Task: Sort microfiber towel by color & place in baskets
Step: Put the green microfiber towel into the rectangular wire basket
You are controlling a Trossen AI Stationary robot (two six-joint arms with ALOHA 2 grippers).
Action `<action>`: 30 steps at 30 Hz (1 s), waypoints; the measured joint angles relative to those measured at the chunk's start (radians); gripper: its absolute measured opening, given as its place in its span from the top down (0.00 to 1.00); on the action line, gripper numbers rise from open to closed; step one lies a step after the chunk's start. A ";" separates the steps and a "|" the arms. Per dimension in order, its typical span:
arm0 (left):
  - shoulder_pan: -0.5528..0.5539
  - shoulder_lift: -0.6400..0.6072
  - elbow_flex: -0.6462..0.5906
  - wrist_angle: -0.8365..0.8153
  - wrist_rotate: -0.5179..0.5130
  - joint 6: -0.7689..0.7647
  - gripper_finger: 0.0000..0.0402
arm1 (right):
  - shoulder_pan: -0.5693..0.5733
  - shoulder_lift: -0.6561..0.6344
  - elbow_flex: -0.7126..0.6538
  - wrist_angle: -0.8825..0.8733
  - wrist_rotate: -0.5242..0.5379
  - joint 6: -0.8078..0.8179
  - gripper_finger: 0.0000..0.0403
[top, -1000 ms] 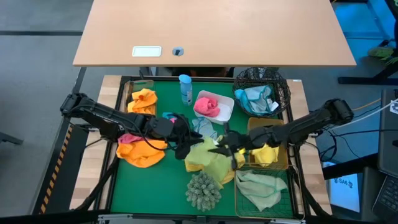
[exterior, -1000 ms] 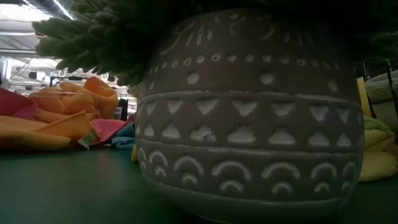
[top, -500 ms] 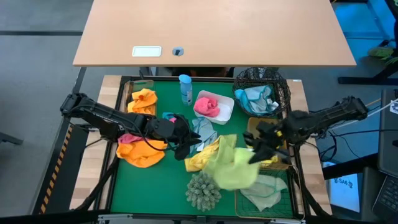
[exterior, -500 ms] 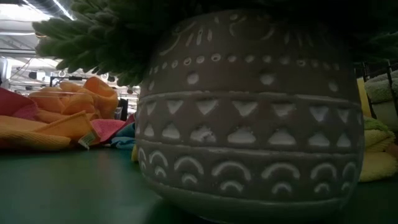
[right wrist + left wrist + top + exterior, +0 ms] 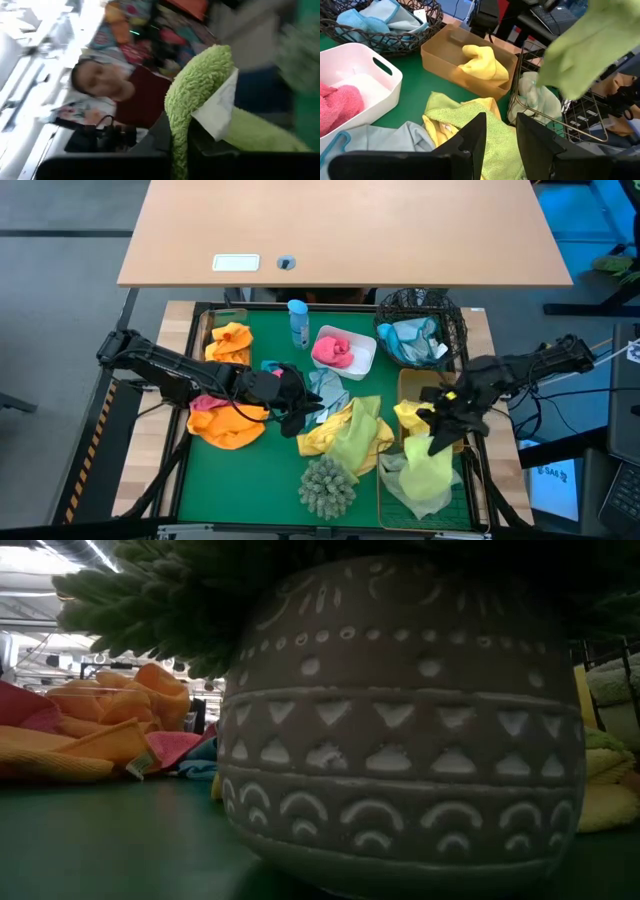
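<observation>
- Right gripper (image 5: 437, 442), fingers pinched tight on a pale green towel (image 5: 428, 470), hangs over the near gold wire basket (image 5: 470, 502) at the table's right edge; the cloth dangles from the jaws, its lower end still in the air well above another pale green towel (image 5: 392, 467) lying in that basket.
- Seen from the right wrist, the same green towel (image 5: 200, 95) rises from between the closed fingers, a white tag showing at its side.
- Left gripper (image 5: 291, 423) waits near the middle of the green mat, jaws partly apart and empty, just beside a loose heap of yellow and green towels (image 5: 345, 435).
- Sorted so far, by the look of it: a yellow towel (image 5: 482, 62) in the tan basket (image 5: 440, 65), pink cloth in the white tub (image 5: 366, 363), blue cloths in the round black mesh basket (image 5: 455, 315).
- Unsorted cloths remain on the mat: orange towels (image 5: 228, 423) at the left and the central heap.
- Step in hand appears to be the drop of a green cloth into the green basket.
- Next move likely calls for opening the jaws with the cloth fully inside the wire rim, then lifting clear without snagging the mesh or dragging the towel back out.
</observation>
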 joint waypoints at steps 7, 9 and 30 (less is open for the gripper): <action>0.000 0.000 0.000 -0.001 0.000 0.000 0.75 | 0.034 0.043 0.000 -0.386 0.061 -0.041 0.97; 0.000 0.000 0.000 -0.002 0.000 0.000 0.75 | 0.069 0.072 -0.001 -0.427 0.063 -0.041 0.96; -0.037 0.000 0.000 -0.247 0.135 -0.005 0.75 | 0.373 0.370 -0.001 -0.410 0.282 -0.042 0.86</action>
